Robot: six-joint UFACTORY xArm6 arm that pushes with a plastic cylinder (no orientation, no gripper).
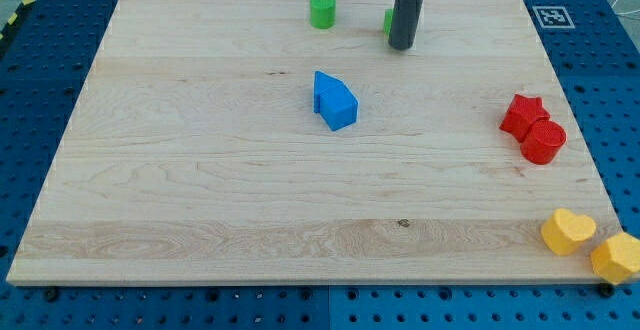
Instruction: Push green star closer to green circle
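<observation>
- The green star (388,21) is seen at the counter's (200,190) twelve o'clock edge, just at eleven o'clock of my tip (403,46).
- No claw is carried: the arm ends in a plain dark rod, so nothing is gripped, and no opening can be told.
- The green circle (322,11) is found near, at nine o'clock of the green star, apart from it.
- Most of the green star is hidden behind the rod; only a thin green sliver is shown, so its shape cannot be made out.
- The yellow block (616,258) at the four o'clock corner is cut off by the view's right edge, beside a yellow heart (567,231).
- The counter is pale grained wood, laid on a blue perforated base (40,90).
- A blue block (334,100) of two joined angular pieces is seen near the middle.
- A red star (522,115) is touched by a red cylinder (544,141) at five o'clock.
</observation>
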